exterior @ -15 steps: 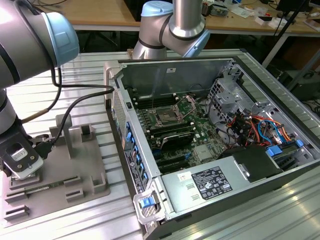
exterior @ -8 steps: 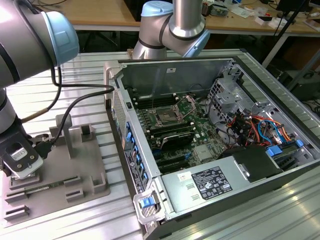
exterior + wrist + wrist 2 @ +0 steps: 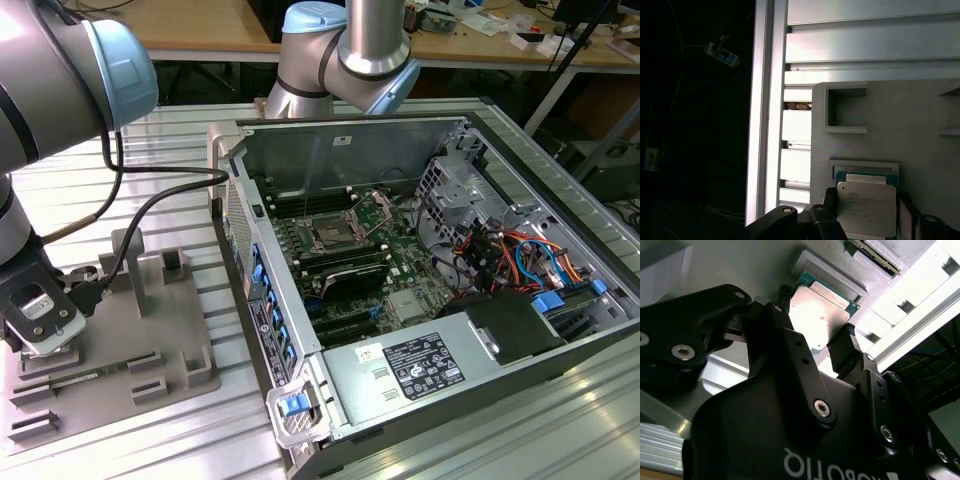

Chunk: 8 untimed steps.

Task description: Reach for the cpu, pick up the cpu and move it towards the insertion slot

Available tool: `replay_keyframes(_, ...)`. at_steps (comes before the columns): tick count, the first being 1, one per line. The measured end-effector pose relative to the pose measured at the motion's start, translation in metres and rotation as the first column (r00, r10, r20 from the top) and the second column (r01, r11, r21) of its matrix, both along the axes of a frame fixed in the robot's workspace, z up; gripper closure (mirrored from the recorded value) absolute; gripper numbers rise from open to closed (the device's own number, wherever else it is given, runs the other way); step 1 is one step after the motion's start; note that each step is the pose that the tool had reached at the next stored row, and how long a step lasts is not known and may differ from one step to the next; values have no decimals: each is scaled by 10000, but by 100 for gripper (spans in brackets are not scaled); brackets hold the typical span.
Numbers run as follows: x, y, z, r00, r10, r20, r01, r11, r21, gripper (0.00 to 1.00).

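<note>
The cpu [image 3: 822, 310], a thin square chip with a silvery top and green edge, lies in a recess of the grey plastic tray [image 3: 175, 330] at the exterior view's left. My gripper [image 3: 45, 348] is down over that recess. Both wrist views show its black fingers [image 3: 785, 322] pressed against two opposite edges of the cpu [image 3: 867, 205], so the gripper [image 3: 867, 212] is shut on it. The insertion slot [image 3: 330, 232], a silver-framed socket with a dark centre, sits on the green motherboard inside the open computer case, well to the exterior view's right of the gripper.
The tray has raised blocks [image 3: 130, 255] and other recesses around the gripper. A black cable [image 3: 160, 200] trails from the wrist over the tray. The case wall [image 3: 250, 270] stands between tray and motherboard. Ribbed aluminium tabletop [image 3: 560, 420] surrounds both.
</note>
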State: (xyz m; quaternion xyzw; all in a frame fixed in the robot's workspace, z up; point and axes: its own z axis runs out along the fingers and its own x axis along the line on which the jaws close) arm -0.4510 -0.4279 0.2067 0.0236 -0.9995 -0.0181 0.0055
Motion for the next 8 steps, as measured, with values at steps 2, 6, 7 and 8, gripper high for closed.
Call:
replay_keyframes(2,1,0,6,10000,1,-11,-1,10000,0,45)
replay_keyframes(6,9,-1,14,10000,1,-29,-1,10000,0,45)
replay_keyframes(7,9,0,17,10000,1,-36,-1,10000,0,45)
replay_keyframes(8,10,0,22,10000,0,-44,0,10000,-1,45)
